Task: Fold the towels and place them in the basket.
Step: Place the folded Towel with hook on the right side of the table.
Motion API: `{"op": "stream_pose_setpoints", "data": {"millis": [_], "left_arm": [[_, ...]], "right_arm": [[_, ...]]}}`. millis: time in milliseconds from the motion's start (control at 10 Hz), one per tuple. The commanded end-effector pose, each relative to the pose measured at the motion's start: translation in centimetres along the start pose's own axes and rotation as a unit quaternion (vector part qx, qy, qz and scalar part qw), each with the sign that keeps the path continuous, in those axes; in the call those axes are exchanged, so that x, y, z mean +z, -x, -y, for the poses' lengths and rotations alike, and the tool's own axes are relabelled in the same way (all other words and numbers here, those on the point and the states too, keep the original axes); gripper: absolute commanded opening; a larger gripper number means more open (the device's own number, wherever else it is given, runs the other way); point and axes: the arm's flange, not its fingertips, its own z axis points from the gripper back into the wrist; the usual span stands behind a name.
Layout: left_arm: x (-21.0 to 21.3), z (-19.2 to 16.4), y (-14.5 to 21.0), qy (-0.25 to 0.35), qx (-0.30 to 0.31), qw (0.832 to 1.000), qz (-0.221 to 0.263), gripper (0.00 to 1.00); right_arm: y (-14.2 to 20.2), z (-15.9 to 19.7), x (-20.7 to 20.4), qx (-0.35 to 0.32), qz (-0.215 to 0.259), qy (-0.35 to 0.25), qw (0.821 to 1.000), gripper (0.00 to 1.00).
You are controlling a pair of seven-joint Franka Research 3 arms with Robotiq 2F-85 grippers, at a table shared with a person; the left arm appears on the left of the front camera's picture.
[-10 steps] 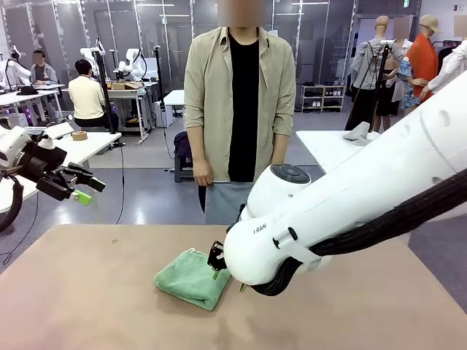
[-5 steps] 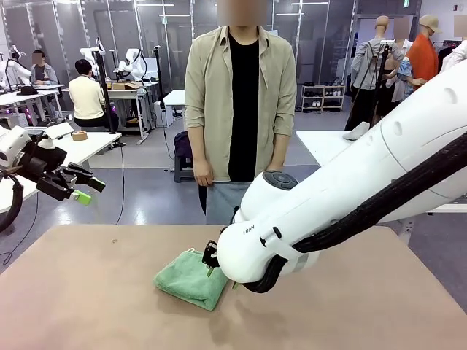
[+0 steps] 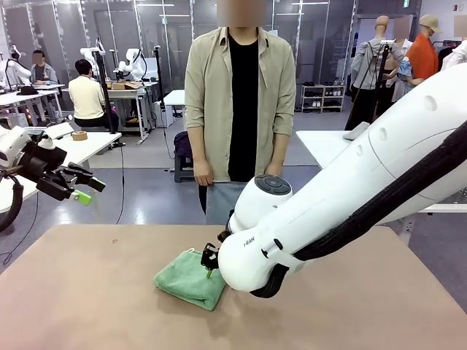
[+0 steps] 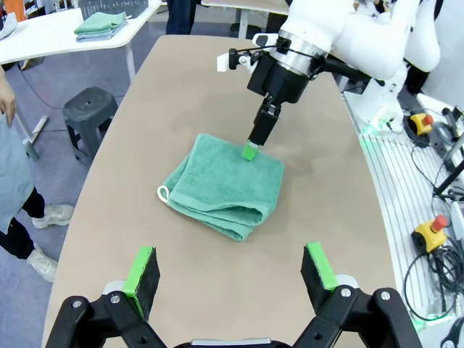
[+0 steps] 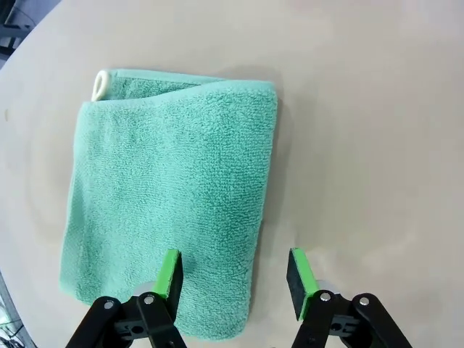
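Right pincer (image 5: 233,279), jaws apart, straddles the edge of the mint towel (image 5: 167,188) facing the right side of the surface (image 3: 87,292); left pincer (image 3: 82,191), spread wide, hangs well apart

Robotics lab: white worktables (image 3: 95,146) with seated people (image 3: 87,98) at 10 o'clock, glazed partitions (image 3: 321,44) at 12, emergency-stop buttons (image 4: 423,233) and cables (image 4: 428,283) beside the table (image 4: 181,94).

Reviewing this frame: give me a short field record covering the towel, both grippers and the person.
towel: mint green, folded, lying on the table
right gripper: open, low over the towel's edge, one pad above cloth, the other above bare table
left gripper: open, raised at the table's left side, holding nothing
person: standing at the far side, arms down
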Motion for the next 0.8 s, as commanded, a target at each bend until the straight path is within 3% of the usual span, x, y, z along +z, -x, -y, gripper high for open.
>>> {"op": "stream_pose_setpoints", "data": {"millis": [0, 100, 200, 300, 400, 500, 600, 700], "left_arm": [[0.06, -0.07, -0.26, 0.000, 0.009, 1.000, -0.004, 1.00], [0.06, -0.07, -0.26, 0.000, 0.009, 1.000, -0.004, 1.00], [0.06, -0.07, -0.26, 0.000, 0.009, 1.000, -0.004, 1.00], [0.06, -0.07, -0.26, 0.000, 0.009, 1.000, -0.004, 1.00], [0.06, -0.07, -0.26, 0.000, 0.009, 1.000, -0.004, 1.00], [0.06, -0.07, -0.26, 0.000, 0.009, 1.000, -0.004, 1.00], [0.06, -0.07, -0.26, 0.000, 0.009, 1.000, -0.004, 1.00], [0.06, -0.07, -0.26, 0.000, 0.009, 1.000, -0.004, 1.00]], "right_arm": [[0.81, -1.47, -1.56, -0.027, 0.017, -0.019, 0.999, 0.74], [0.85, -1.57, -1.73, -0.029, 0.019, -0.015, 0.999, 0.54], [0.91, -1.59, -1.73, -0.030, 0.028, -0.012, 0.999, 0.54], [0.89, -1.57, -1.68, -0.031, 0.033, -0.010, 0.999, 0.35], [0.88, -1.51, -1.65, -0.032, 0.037, -0.008, 0.999, 0.50], [0.91, -1.46, -1.65, -0.033, 0.037, -0.006, 0.999, 0.15], [0.96, -1.42, -1.71, -0.033, 0.034, -0.004, 0.999, 0.30], [0.98, -1.45, -1.71, -0.030, 0.033, -0.003, 0.999, 0.00]]}}
